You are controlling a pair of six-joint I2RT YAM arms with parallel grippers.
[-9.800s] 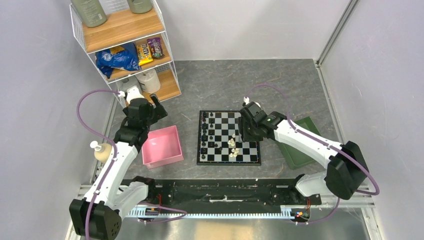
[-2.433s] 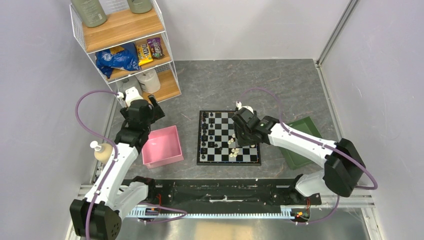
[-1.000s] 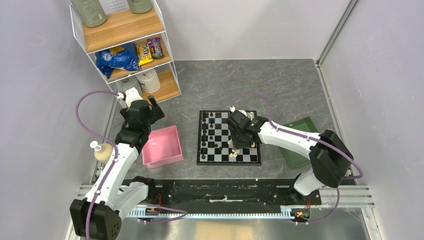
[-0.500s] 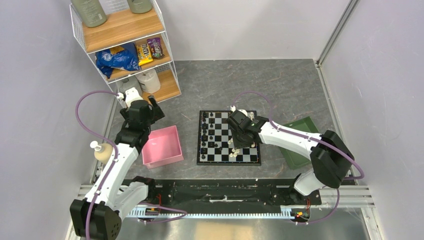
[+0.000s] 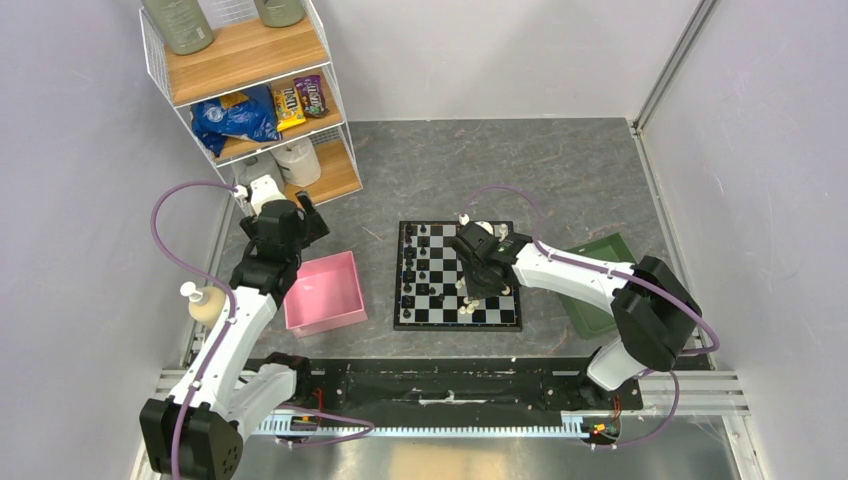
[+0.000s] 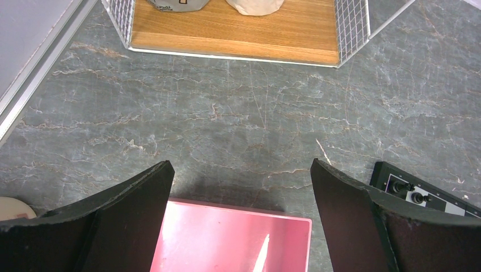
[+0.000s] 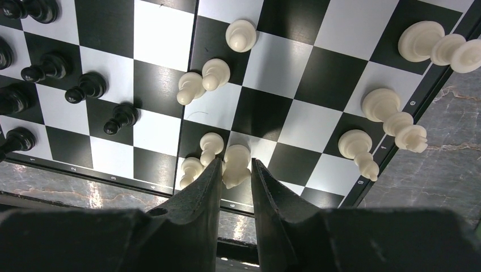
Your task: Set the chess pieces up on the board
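**Left wrist to right wrist: white piece pinched in a crowded corner**

At the left, the left tool (image 6: 239, 170) hung with its fingers spread wide above the surface (image 6: 227, 113), over the far rim of the pink tray (image 6: 215, 238), carrying nothing. On the board (image 7: 309, 71), black pieces (image 7: 85, 88) stood along the left side. The right tool (image 7: 235, 170) was closed in on a white piece (image 7: 236, 161) by the board's near edge, apparently gripping it, though contact was hard to confirm. Neighbouring white pieces (image 7: 210, 144) stood just beside one finger. Sideways drift while lifting would likely topple them, and a shallow pinch could let the piece slip.
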